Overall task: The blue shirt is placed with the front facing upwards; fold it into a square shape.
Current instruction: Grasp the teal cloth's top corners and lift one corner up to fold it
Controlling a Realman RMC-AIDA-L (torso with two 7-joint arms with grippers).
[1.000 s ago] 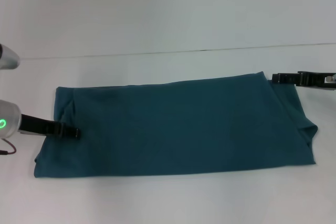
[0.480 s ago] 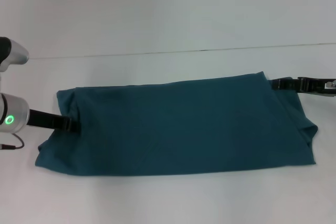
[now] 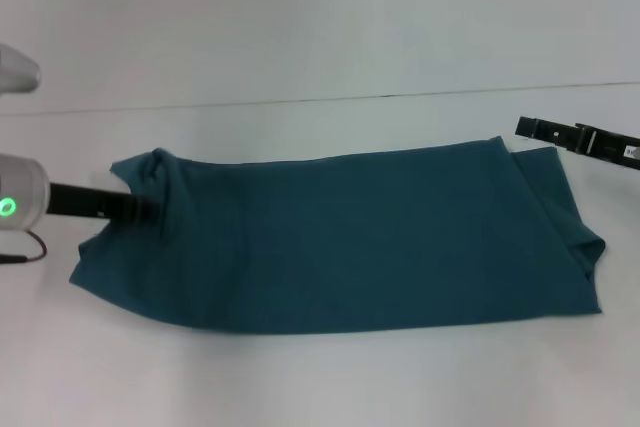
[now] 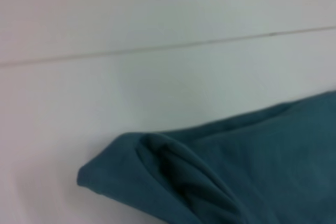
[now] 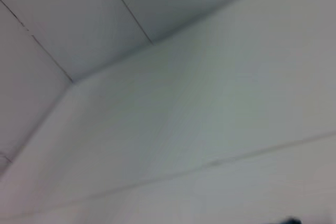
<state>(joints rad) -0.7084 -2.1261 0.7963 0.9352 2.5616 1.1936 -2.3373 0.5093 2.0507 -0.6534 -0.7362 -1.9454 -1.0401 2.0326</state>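
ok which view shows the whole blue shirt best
The head view: the blue shirt lies there edge to edge as a long folded band, left gripper at its raised left end. The left wrist view shows only that lifted corner; the right wrist view shows none.

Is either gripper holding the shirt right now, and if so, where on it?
The left gripper pinches the blue shirt at its far left corner, which is bunched up. The right gripper holds nothing and is clear of the shirt's far right corner.
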